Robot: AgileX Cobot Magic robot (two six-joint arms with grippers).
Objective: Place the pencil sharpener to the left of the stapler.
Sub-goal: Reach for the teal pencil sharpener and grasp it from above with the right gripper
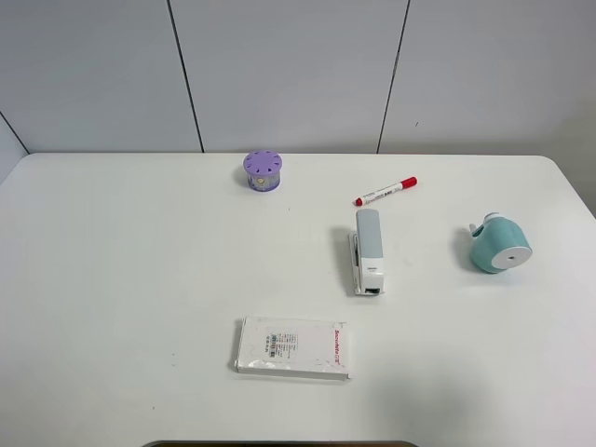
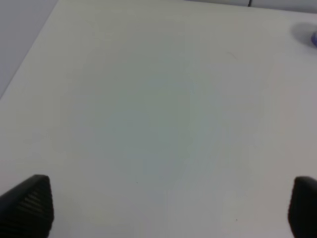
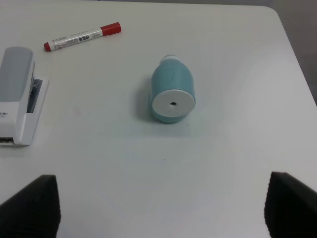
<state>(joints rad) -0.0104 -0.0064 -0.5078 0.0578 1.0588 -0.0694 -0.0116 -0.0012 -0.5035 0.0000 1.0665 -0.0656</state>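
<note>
The teal pencil sharpener [image 1: 498,247] lies on its side at the right of the white table, white round face toward the front; the right wrist view shows the pencil sharpener [image 3: 172,95] ahead of my right gripper [image 3: 161,210], which is open and well short of it. The grey and white stapler [image 1: 368,251] lies lengthwise near the table's middle, left of the sharpener; part of the stapler [image 3: 17,94] shows in the right wrist view. My left gripper [image 2: 168,208] is open over bare table. Neither gripper appears in the exterior high view.
A red-capped white marker [image 1: 385,191] lies just behind the stapler. A purple cylinder with holes [image 1: 263,170] stands at the back centre. A flat white packet [image 1: 293,346] lies near the front edge. The table [image 1: 121,270] ends close to the sharpener's right.
</note>
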